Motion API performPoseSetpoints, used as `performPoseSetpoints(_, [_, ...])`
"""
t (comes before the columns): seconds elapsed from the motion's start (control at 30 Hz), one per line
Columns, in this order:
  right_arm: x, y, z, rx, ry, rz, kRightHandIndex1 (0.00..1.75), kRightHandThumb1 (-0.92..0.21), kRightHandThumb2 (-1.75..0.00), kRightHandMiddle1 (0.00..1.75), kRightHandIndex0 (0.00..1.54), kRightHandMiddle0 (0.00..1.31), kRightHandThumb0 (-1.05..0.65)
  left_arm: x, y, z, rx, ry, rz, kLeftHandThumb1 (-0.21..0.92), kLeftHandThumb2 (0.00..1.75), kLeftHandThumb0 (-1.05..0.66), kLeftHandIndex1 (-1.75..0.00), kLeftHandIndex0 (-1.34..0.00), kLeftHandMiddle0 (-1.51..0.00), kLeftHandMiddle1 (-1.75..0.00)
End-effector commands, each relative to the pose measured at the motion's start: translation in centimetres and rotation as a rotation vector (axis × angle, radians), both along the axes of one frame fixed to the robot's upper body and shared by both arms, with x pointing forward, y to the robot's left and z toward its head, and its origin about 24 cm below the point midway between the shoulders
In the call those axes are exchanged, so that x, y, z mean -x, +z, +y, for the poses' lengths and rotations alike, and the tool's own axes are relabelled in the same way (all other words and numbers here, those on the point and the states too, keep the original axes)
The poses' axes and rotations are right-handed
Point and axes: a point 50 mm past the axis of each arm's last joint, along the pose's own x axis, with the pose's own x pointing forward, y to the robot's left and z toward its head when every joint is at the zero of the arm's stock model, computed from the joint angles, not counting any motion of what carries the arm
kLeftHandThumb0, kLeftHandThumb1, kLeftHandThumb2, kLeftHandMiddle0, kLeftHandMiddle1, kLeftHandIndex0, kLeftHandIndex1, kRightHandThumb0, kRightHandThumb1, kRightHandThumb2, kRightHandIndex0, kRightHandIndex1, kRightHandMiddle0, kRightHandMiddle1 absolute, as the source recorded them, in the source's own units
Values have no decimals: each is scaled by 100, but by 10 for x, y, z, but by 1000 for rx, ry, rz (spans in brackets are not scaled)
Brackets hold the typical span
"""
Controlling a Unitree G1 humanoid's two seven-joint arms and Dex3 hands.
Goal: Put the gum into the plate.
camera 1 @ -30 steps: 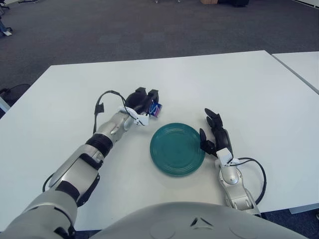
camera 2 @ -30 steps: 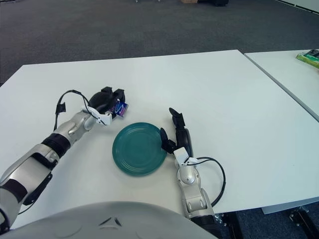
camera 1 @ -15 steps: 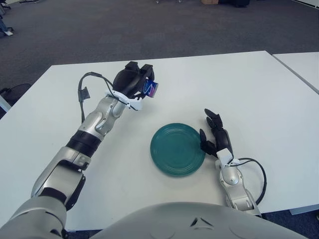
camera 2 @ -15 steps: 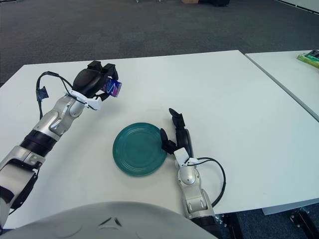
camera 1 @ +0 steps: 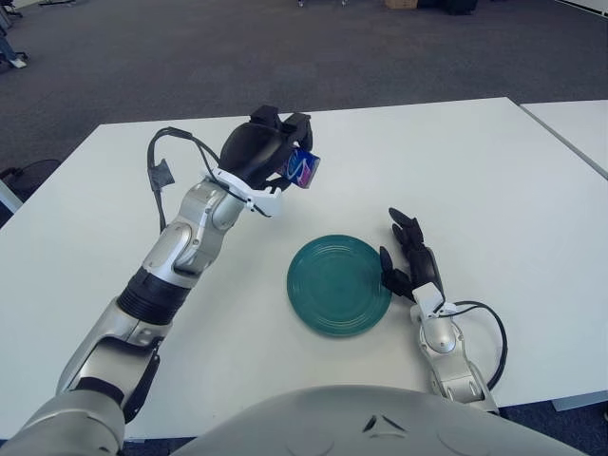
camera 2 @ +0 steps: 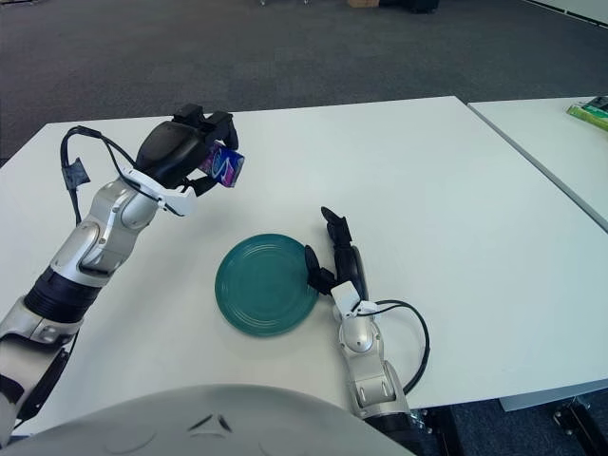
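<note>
Holding the gum (camera 1: 302, 168) clamped in its fingers above the table (camera 1: 494, 171), up and left of the green plate (camera 1: 339, 285), the left hand (camera 1: 261, 152) has the carry and release left, while the right hand (camera 1: 410, 258) shows open-fingered beside the plate's right rim
</note>
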Motion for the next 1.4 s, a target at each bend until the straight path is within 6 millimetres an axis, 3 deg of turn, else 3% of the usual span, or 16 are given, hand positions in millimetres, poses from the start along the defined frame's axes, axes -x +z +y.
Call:
performPoseSetpoints(0.0, [5, -9, 0, 2, -4, 53, 0, -92, -83, 47, 28, 0, -78, 8, -7, -10, -40, -39, 38, 18, 139, 0, -175, -57, -75, -150])
performPoseSetpoints(0.27, [5, -10, 0, -1, -12, 62, 2, -92, -82, 49, 31, 0, -77, 26, -13, -26, -84, -121, 40, 12, 144, 0, -175, -63, -80, -144])
performPoseSetpoints(0.53, [1, -16, -6, -16, -52, 77, 2, -92, -83, 56, 36, 0, -70, 38, -60, -39, -84, -157, 107, 11, 149, 0, -175, -62, -78, -155])
performPoseSetpoints(1.0, [-2, -16, -10, -17, -61, 92, 0, -92, -85, 57, 32, 0, -63, 49, -67, -48, -139, -245, 72, 8, 154, 0, -175, -64, -75, -162])
performPoseSetpoints(1.37, [-3, -15, -13, -76, -76, 87, 2, -92, -86, 56, 35, 0, -59, 53, -67, -51, -245, -311, 103, 12, 148, 0, -175, -63, -75, -156])
